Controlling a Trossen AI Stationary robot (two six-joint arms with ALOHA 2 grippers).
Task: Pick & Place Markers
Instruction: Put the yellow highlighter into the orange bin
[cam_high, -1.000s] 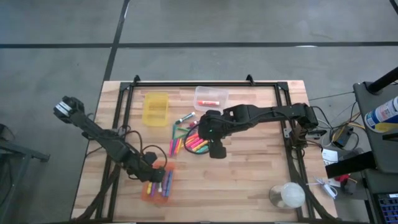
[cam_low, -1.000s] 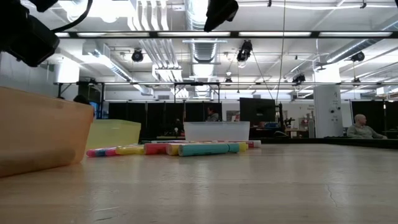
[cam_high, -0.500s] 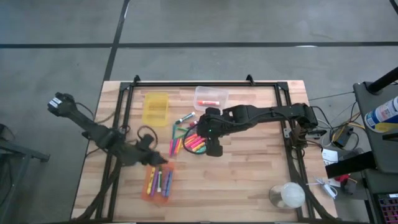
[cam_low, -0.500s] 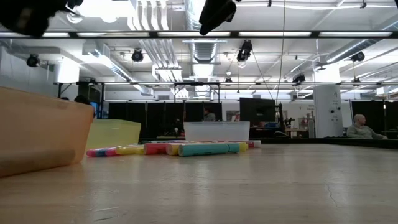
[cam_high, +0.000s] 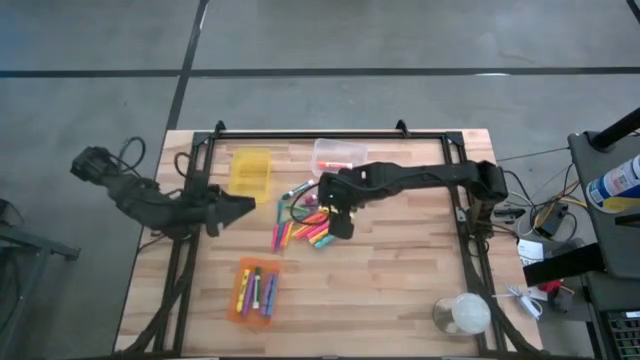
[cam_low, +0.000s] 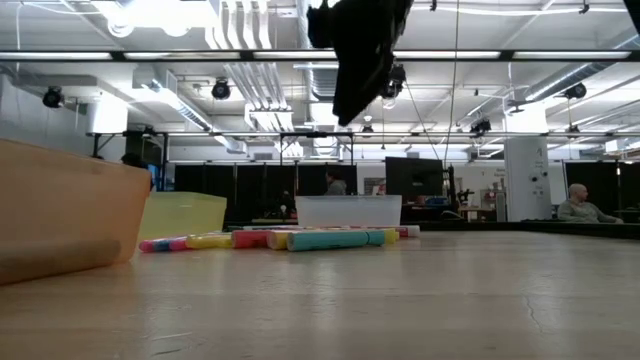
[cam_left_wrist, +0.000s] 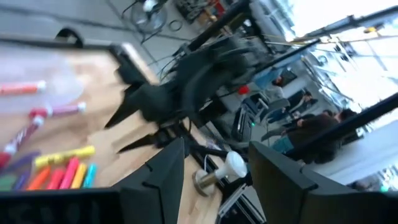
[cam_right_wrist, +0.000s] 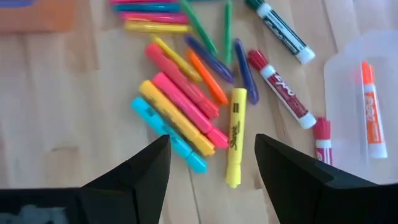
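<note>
Partly done: several markers lie in the orange bin (cam_high: 255, 291), one in the clear bin (cam_high: 339, 155). Loose markers (cam_high: 305, 227) remain under the open, empty right claw (cam_high: 341, 226); left claw (cam_high: 243, 204) open, empty, beside them.

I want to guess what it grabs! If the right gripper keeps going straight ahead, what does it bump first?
Probably the loose highlighters: the right gripper has open fingers pointing at the yellow highlighter and the pink one beside it. Depth is unclear.

overhead and table-level cameras share the markers (cam_high: 303, 228); wrist cameras look close.
</note>
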